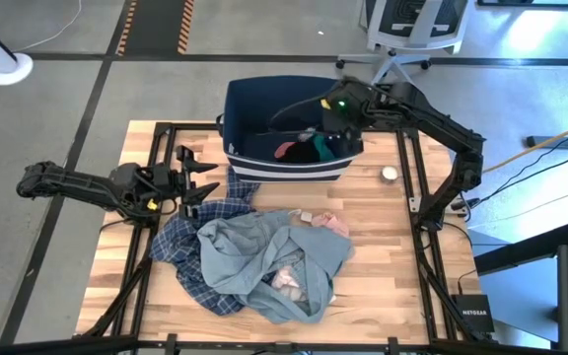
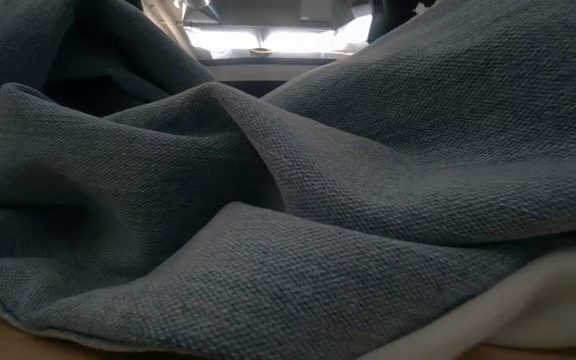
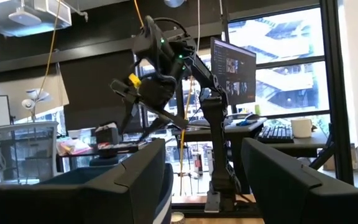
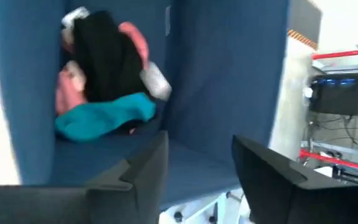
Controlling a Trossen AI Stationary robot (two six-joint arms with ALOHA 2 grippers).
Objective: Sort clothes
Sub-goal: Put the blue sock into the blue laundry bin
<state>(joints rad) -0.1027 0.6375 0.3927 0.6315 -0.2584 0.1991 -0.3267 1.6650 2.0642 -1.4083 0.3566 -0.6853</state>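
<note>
— Where is the right gripper (image 1: 338, 117)?
— Above the navy bin (image 1: 254, 106), with its fingers apart and nothing between them. Below it, inside the bin, lie a black piece (image 4: 107, 56), pink pieces (image 4: 70, 87) and a teal piece (image 4: 104, 117).
— And the left gripper (image 1: 197, 177)?
— It waits at the table's (image 1: 383, 256) left side, fingers wide, empty.
— The other clothes?
— The grey-blue garment (image 1: 254, 251) lies over the plaid shirt (image 1: 180, 242) in the middle of the table.

Grey-blue garment (image 1: 264, 258) crumpled over plaid shirt (image 1: 187, 245) on my table; black (image 4: 107, 59), pink (image 4: 67, 93), teal (image 4: 104, 117) pieces heaped in bin (image 1: 254, 104).
</note>
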